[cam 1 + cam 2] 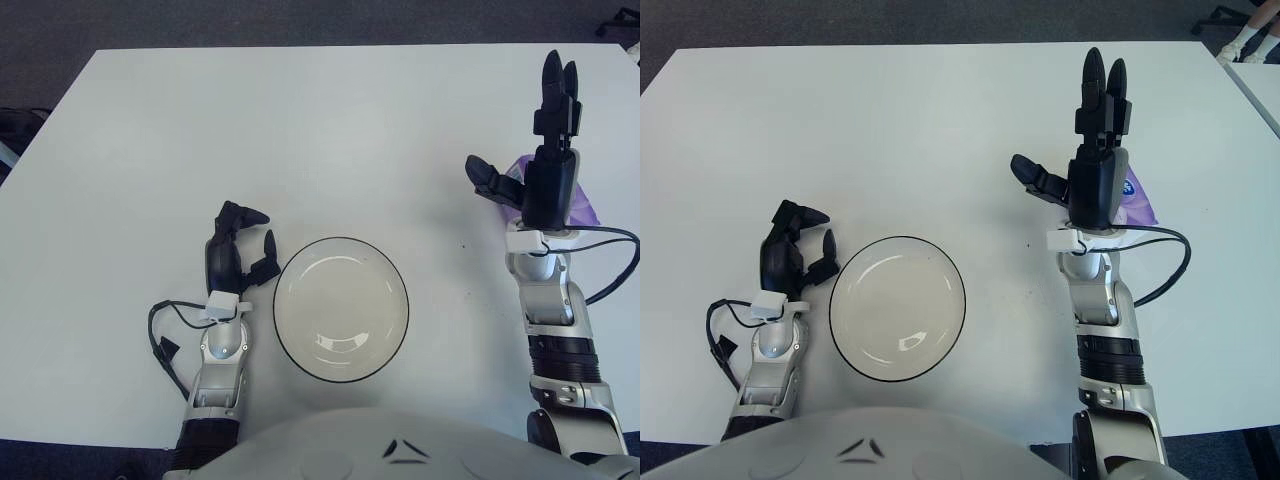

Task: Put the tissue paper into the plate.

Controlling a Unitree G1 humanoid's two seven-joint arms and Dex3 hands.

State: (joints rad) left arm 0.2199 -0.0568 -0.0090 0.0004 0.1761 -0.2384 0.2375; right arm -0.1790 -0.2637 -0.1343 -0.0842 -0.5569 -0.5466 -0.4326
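Observation:
A purple tissue packet (1138,198) lies on the white table at the right, mostly hidden behind my right hand (1088,150). That hand hangs over the packet with its fingers stretched out and its thumb spread to the left, holding nothing. The white plate with a dark rim (341,308) sits near the table's front edge, left of the right arm, and has nothing in it. My left hand (238,252) shows just left of the plate with its fingers loosely curled and nothing in them.
The white table (300,130) stretches far back and to the left. A black cable (165,340) loops beside the left forearm, and another cable (610,265) arcs off the right wrist near the table's right edge.

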